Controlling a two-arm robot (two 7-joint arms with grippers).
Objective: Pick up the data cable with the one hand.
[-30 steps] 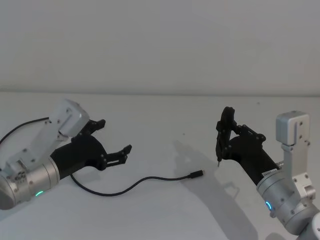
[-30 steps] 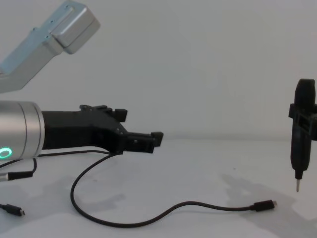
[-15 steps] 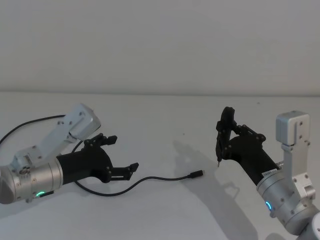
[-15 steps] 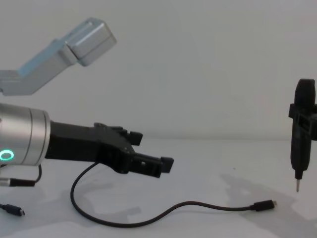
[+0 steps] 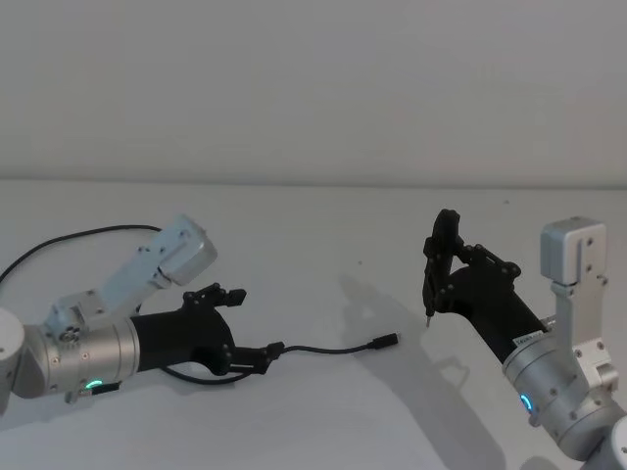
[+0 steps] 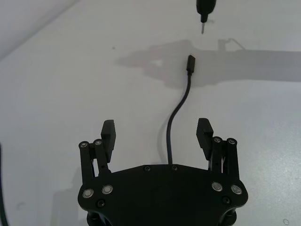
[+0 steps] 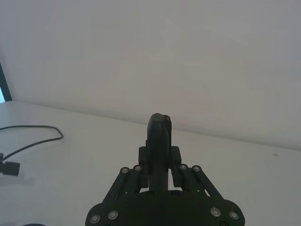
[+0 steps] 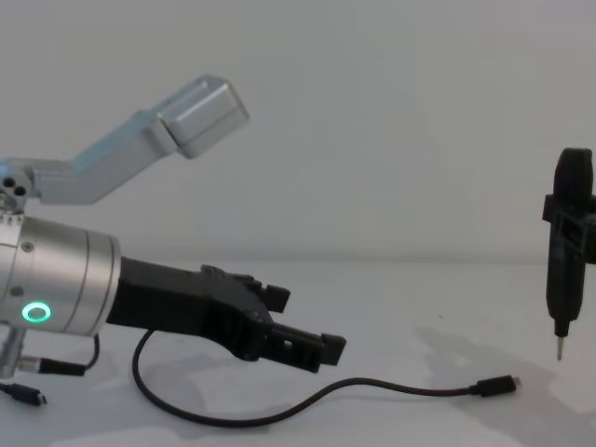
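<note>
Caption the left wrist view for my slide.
Open left gripper hovers astride the data cable, not yet gripping it.

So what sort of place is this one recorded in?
Probably a robotics lab test bench: a plain white table against a blank wall, a black data cable lying on it, the left gripper open low over it, and the right gripper holding a slim metal-tipped tool.

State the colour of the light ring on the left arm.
The light ring glows green, clearest in the chest view.

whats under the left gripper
The data cable lies on the table below the open left gripper, running through its opening; the stretch beneath the gripper's body is covered.
</note>
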